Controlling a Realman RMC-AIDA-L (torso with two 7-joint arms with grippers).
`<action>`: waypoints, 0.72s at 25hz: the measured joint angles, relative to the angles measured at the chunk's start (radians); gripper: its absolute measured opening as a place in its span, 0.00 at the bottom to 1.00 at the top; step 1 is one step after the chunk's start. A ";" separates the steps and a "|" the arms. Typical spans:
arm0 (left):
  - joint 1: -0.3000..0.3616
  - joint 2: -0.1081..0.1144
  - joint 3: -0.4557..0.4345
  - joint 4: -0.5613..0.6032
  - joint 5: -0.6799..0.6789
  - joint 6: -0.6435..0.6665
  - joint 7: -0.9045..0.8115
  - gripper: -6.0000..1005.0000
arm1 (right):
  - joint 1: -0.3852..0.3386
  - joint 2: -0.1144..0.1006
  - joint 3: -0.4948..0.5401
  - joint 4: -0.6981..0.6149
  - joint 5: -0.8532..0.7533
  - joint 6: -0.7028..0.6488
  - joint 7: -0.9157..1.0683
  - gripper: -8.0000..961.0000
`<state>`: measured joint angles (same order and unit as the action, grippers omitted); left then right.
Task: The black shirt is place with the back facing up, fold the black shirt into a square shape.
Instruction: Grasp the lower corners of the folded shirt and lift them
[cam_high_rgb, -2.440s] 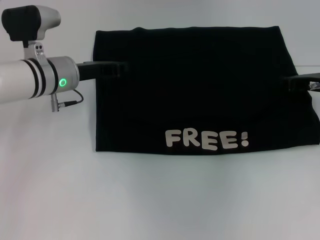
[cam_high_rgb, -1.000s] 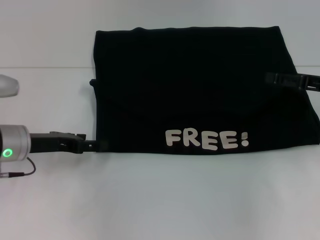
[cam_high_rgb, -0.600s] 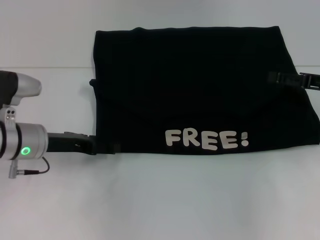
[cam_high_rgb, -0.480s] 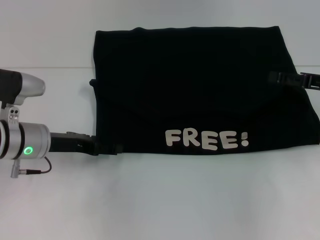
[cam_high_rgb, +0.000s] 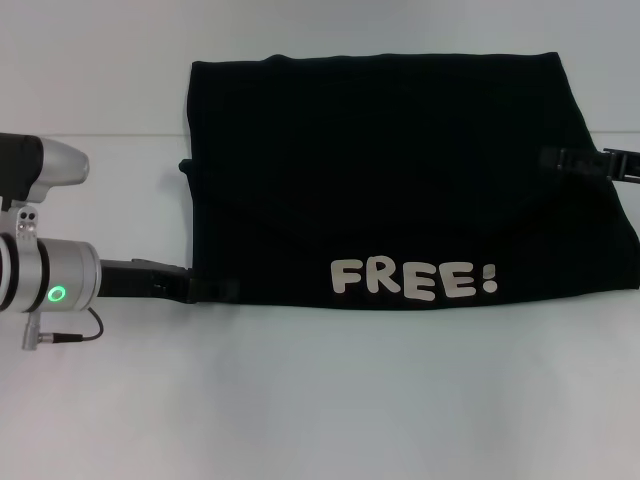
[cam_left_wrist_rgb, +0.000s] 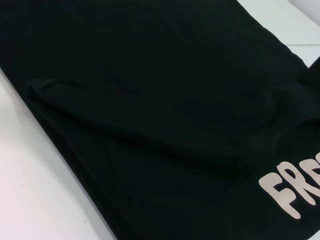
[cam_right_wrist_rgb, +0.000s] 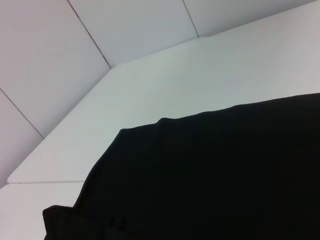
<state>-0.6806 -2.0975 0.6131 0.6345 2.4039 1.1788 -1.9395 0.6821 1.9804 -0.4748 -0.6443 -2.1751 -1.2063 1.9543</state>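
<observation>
**Shirt folded to a wide rectangle, both tools at its edges**

In the head view you see the black shirt (cam_high_rgb: 400, 180) lying flat on the white surface (cam_high_rgb: 320, 400), with "FREE!" near its front edge. Your left tool (cam_high_rgb: 215, 289) is at the shirt's front left corner; your right tool (cam_high_rgb: 560, 160) lies over its right edge. Whether either tool is clenched or released, you cannot tell.

The left wrist view shows the shirt (cam_left_wrist_rgb: 150, 110) with soft creases.

The right wrist view shows the shirt (cam_right_wrist_rgb: 225, 175) and the surface (cam_right_wrist_rgb: 200, 80) beyond it.
</observation>
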 joint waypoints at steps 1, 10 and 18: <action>0.000 0.000 0.000 0.001 0.000 -0.001 -0.003 0.80 | 0.000 -0.001 0.000 0.000 0.000 0.000 0.000 0.89; 0.000 0.000 0.004 0.001 0.002 -0.001 -0.017 0.41 | -0.005 -0.006 -0.001 0.000 0.000 -0.014 0.000 0.89; -0.003 0.001 0.007 -0.001 0.005 -0.014 -0.018 0.16 | -0.022 -0.016 0.000 0.000 -0.007 -0.017 0.013 0.89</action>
<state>-0.6836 -2.0964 0.6197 0.6330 2.4084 1.1648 -1.9574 0.6598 1.9643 -0.4744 -0.6442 -2.1821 -1.2232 1.9670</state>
